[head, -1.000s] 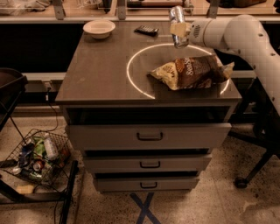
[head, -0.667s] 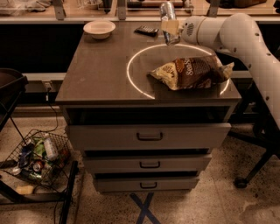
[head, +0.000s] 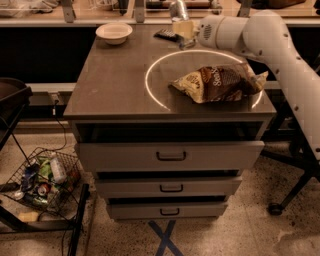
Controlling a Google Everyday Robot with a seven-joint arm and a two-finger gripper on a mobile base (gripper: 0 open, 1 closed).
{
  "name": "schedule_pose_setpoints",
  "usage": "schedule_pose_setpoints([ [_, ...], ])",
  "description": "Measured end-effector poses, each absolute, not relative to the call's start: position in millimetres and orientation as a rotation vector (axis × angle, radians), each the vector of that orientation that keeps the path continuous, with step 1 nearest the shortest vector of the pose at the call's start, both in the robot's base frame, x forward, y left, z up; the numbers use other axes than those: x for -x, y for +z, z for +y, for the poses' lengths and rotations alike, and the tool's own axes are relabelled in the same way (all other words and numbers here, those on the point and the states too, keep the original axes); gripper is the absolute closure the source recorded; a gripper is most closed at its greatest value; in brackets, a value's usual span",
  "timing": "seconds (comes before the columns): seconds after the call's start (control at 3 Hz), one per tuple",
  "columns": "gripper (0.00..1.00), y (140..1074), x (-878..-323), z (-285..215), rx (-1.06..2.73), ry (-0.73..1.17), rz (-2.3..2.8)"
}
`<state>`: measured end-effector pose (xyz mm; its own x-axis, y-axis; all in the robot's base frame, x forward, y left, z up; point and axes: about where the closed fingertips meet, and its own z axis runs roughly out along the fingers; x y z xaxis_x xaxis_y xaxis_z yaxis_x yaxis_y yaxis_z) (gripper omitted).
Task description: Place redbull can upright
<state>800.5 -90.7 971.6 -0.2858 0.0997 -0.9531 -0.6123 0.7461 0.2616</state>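
The redbull can (head: 178, 10) is a slim silvery can, held about upright in my gripper (head: 183, 31) above the far edge of the table (head: 115, 85). The gripper is shut on the can's lower part, and the can's top sticks out above the fingers. The white arm (head: 260, 35) reaches in from the right. The can is held clear of the table.
A brown chip bag (head: 220, 82) lies inside the white ring on the table's right half. A white bowl (head: 114, 32) and a dark flat object (head: 165, 34) sit at the back. Drawers (head: 170, 156) are below, with a wire basket of litter (head: 42, 180) on the floor to the left.
The arm has carried the can leftward and toward the back of the table, away from above the chip bag. The bag and bowl have not moved.
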Motion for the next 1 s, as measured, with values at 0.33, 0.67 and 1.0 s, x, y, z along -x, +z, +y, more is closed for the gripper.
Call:
schedule_pose_setpoints([
  [0.33,1.0,979.5,-790.9,-62.9,0.5,0.739,1.711],
  [0.67,1.0,987.6,-775.5,-39.6,0.571,0.718,1.685],
  [1.0,1.0,990.1,-760.9,-19.0,0.615,0.707,1.654],
])
